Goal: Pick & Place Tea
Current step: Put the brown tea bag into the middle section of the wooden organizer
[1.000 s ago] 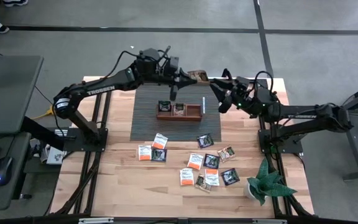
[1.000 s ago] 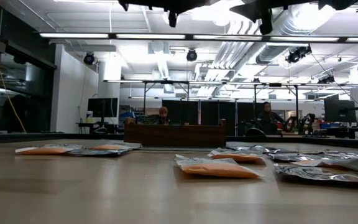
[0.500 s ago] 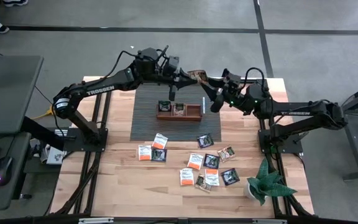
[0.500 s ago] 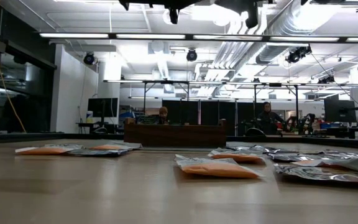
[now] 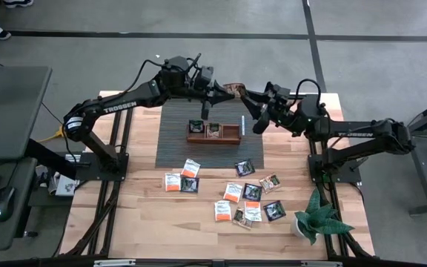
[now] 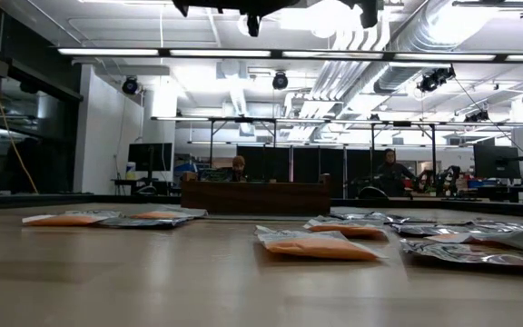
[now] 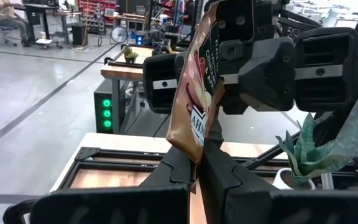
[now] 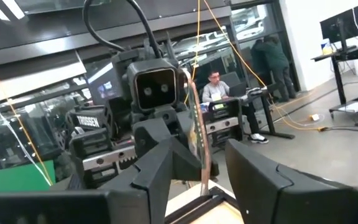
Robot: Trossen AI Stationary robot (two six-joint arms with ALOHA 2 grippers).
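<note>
A brown tea sachet [image 5: 233,90] hangs high over the far edge of the dark mat [image 5: 176,148], with my left gripper [image 5: 224,91] shut on it. My right gripper [image 5: 249,97] faces it from the table's right, open. Its two fingers [image 8: 166,162] stand on either side of the sachet's free end [image 8: 199,124], and a gap shows beside one of them. Two dark sachets [image 5: 196,126] lie in the brown wooden tray [image 5: 228,138] on the mat. Several orange, dark and beige sachets [image 5: 232,193] lie flat on the wood nearer the front. My left gripper pinches the brown sachet by one edge [image 7: 194,149] between its two fingertips. The fingers come level from the table's left. The sachet stands on edge, sticks out past the fingertips toward the right gripper, and is clear of the table.
A blue stick [image 5: 242,125] lies at the tray's right end. A small potted plant [image 5: 313,219] stands at the near right corner. Bare wood lies at the near left [image 5: 139,222]. People sit at desks in the room behind.
My right gripper has moved toward the table's left and a little up, closing on the left gripper until its fingers flank the held sachet. The left gripper and sachet have stayed put.
</note>
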